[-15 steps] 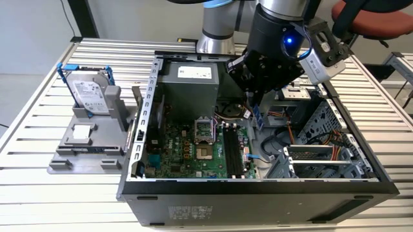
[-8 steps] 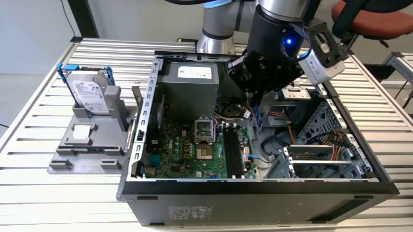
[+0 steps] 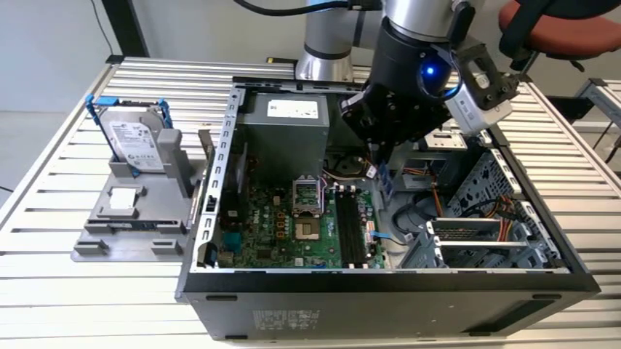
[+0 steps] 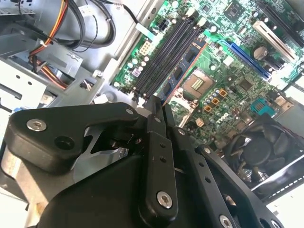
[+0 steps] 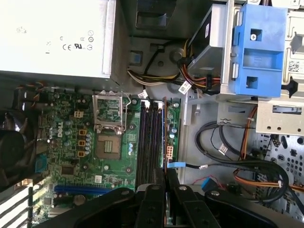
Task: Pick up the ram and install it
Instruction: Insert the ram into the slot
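Note:
My gripper (image 3: 377, 167) hangs inside the open computer case (image 3: 209, 218), shut on the ram (image 3: 382, 183). The ram is a thin dark stick with bluish chips that points down toward the motherboard. In the second wrist view the ram (image 4: 183, 66) juts out from the closed fingertips (image 4: 153, 111), running parallel to the black memory slots (image 4: 166, 52). In the first wrist view the ram (image 5: 164, 137) shows edge-on, along the outer side of the slots (image 5: 148, 142). It is held above the board, not seated in a slot. The slots (image 3: 351, 225) look empty.
A silver hard drive in a blue frame (image 3: 136, 138) stands on a grey holder outside the case, with a small white-topped part (image 3: 124, 200) below it. Inside are the power supply (image 3: 286, 123), the CPU socket (image 3: 305, 196), loose cables (image 3: 417, 214) and a drive cage (image 3: 485, 240).

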You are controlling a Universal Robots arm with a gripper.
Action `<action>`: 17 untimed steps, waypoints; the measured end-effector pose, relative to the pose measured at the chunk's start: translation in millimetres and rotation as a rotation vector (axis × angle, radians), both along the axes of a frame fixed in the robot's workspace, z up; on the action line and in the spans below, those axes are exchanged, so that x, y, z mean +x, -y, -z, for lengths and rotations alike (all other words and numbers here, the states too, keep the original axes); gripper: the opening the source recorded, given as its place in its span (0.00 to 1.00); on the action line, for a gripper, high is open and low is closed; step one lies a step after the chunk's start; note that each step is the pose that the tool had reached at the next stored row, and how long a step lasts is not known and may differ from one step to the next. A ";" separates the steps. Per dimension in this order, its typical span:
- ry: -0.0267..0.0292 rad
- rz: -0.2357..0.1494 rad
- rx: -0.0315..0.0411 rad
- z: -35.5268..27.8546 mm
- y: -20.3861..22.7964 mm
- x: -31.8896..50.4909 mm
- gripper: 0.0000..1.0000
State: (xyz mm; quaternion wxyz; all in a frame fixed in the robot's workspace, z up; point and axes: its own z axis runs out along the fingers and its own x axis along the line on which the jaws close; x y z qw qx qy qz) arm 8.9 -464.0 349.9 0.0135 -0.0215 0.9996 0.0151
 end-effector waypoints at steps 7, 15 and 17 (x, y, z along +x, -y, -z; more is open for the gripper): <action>0.0001 0.014 0.0082 4.5 -4.5 -0.3 0.00; 0.0002 0.024 0.0087 8.3 -11.3 -0.2 0.00; 0.0001 0.024 0.0085 8.6 -11.5 -0.3 0.00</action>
